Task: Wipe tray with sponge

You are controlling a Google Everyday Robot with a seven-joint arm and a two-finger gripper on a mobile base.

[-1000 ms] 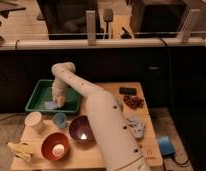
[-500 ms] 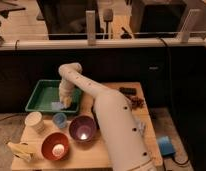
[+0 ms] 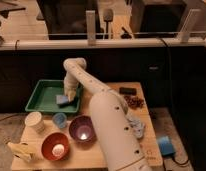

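The green tray (image 3: pixel 38 97) lies at the back left of the wooden table. My white arm rises from the lower middle of the camera view, bends above the tray and comes down into its right half. The gripper (image 3: pixel 70 95) is low over the tray floor near the right rim. It is shut on the light-blue sponge (image 3: pixel 62 100), which shows at its left side and rests on the tray floor.
In front of the tray stand a white cup (image 3: pixel 34 121), a small blue cup (image 3: pixel 59 120), a purple bowl (image 3: pixel 82 128) and a red bowl (image 3: pixel 56 146). A yellow item (image 3: pixel 20 150) lies at the front left. A pale blue cloth (image 3: pixel 136 126) and dark items (image 3: pixel 129 91) sit right.
The gripper and sponge have slid from the middle of the tray toward its right rim. The elbow has swung right with them.
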